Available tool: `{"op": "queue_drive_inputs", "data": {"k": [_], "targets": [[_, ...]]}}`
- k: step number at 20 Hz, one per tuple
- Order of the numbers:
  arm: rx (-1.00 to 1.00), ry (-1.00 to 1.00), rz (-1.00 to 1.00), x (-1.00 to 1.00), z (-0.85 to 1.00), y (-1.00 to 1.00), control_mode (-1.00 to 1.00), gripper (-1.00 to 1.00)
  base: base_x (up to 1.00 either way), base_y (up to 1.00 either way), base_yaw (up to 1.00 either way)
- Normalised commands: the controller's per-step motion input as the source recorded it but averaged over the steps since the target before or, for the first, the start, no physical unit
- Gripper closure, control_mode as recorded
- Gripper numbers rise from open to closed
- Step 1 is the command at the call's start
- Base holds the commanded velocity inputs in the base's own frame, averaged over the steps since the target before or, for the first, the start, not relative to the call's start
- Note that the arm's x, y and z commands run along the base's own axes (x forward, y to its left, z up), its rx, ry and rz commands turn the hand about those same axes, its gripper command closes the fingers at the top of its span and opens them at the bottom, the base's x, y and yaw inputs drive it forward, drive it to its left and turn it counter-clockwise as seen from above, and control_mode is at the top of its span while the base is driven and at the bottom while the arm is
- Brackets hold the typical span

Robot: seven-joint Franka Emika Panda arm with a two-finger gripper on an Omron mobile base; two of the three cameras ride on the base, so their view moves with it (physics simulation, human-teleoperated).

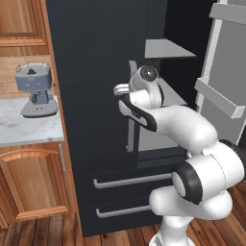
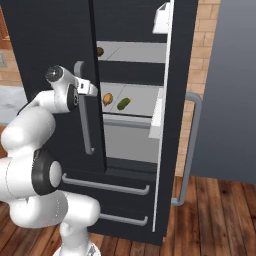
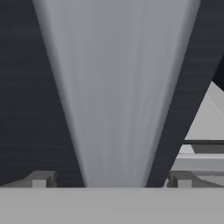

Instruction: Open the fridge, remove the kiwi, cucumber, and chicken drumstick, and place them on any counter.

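**Fridge door ajar, fingers at the handle**

Wooden floorboards run beneath the tall black double-door fridge [image 2: 50,30], its right door swung open. Released fingers [image 3: 111,177] straddle the grey vertical bar handle [image 3: 116,87] of its left door without gripping. Inside, an orange-brown chicken drumstick [image 2: 107,99] and yellowish-green oval cucumber [image 2: 123,103] share one shelf; a dark brown kiwi [image 2: 100,51] sits above.

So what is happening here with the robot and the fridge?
The robot arm is working on the fridge. The right door is already swung open, the left door is closed. The gripper is open, its fingertips on either side of the left door's handle, not closed on it. Inside, the drumstick and cucumber lie on the middle shelf, and the kiwi on the shelf above. Nothing has been taken out yet.
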Motion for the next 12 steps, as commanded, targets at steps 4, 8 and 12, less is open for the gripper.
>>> {"op": "queue_drive_inputs", "data": {"k": [4,8,12], "targets": [[0.0,-0.01,0.0,0.34,-0.05,0.14,-1.0,-1.0,0.0,0.0,0.0],[0.0,0.0,0.0,0.07,-0.01,0.54,-1.0,1.0,0.0,0.0,0.0],[0.0,0.0,0.1,-0.55,0.0,0.91,-1.0,1.0,0.0,0.0,0.0]]}}
